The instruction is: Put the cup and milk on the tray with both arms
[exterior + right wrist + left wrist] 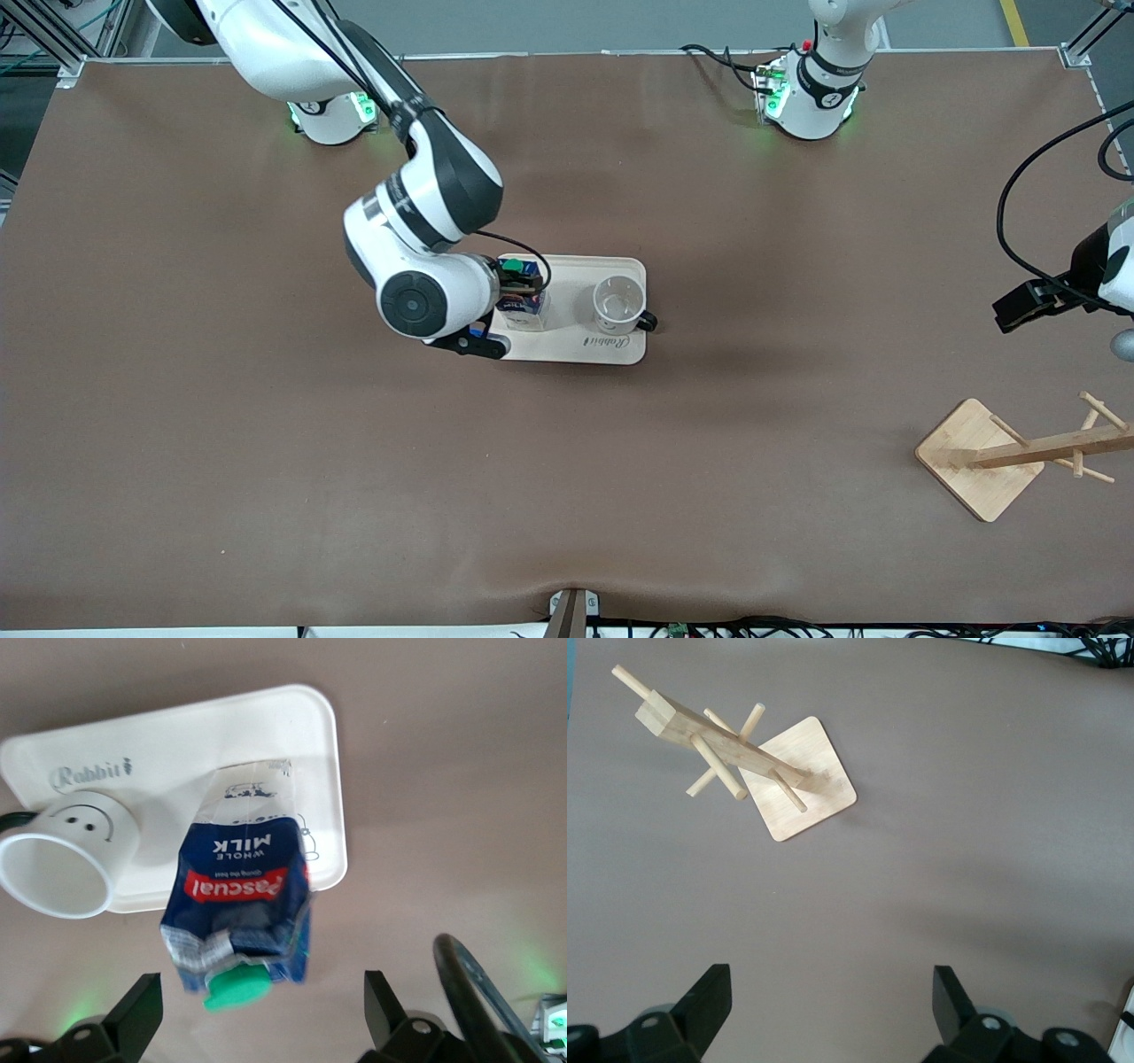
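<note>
Right gripper (pixel 521 282) hangs over the milk (pixel 521 297), fingers spread clear of the carton, which stands on the tray (pixel 567 350), the cup (pixel 617 305) at its 3 o'clock. Left gripper (pixel 833 1010) waits, spread wide, near a wooden rack (pixel 1019 452).

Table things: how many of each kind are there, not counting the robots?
White smiley-face mug: 1
Dark-blue milk carton with green cap: 1
Flat cream rectangular tray: 1
Wooden peg mug stand: 1
Total: 4
</note>
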Available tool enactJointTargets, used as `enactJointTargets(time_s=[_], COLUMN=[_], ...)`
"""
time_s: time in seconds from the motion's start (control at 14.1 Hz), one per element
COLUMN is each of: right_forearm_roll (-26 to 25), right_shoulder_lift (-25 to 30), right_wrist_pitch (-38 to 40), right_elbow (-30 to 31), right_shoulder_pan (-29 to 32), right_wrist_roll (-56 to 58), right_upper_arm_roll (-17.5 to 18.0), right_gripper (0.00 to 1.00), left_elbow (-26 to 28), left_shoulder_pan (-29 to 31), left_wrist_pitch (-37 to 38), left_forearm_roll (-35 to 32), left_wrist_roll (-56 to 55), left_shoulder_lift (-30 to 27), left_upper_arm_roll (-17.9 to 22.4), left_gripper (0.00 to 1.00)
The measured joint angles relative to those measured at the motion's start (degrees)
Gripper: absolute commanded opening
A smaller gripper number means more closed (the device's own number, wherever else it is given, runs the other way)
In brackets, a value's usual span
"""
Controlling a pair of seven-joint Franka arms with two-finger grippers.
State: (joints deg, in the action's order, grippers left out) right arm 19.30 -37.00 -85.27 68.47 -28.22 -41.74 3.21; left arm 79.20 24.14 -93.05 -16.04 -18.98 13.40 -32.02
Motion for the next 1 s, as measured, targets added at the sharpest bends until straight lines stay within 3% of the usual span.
enactJointTargets(time_s=[0.28, 0.43, 0.78, 1.0], right_forearm_roll=[-0.03, -1.53, -22.06, -24.45], right_shoulder_lift=[1.55, 3.9, 8.07, 9.74], right_wrist_pitch=[4.01, 5.2, 14.51, 16.79], right_elbow=[-6.69, -7.56, -7.6, -7.62], right_shoulder_pan=[6.39, 10.87, 13.79, 18.26], right_wrist_roll=[1.35, 6.27, 19.53, 31.99], right_upper_arm_roll=[-0.34, -0.52, -0.33, -0.59], right_gripper=[1.0, 1.0, 1.0, 1.0], left_elbow=[-0.04, -0.02, 2.63, 5.91], left_shoulder_pan=[-0.51, -2.98, -17.12, -20.63], left_wrist_pitch=[0.59, 1.96, 7.09, 7.12], left_forearm_roll=[0.96, 2.0, 6.79, 11.34], left_wrist_roll=[0.98, 1.21, 7.92, 14.74], left_shoulder_lift=[-1.64, -3.82, -10.39, -13.9], left_upper_arm_roll=[-0.14, 1.85, 18.64, 27.45], left_gripper=[1.0, 1.0, 1.0, 1.0])
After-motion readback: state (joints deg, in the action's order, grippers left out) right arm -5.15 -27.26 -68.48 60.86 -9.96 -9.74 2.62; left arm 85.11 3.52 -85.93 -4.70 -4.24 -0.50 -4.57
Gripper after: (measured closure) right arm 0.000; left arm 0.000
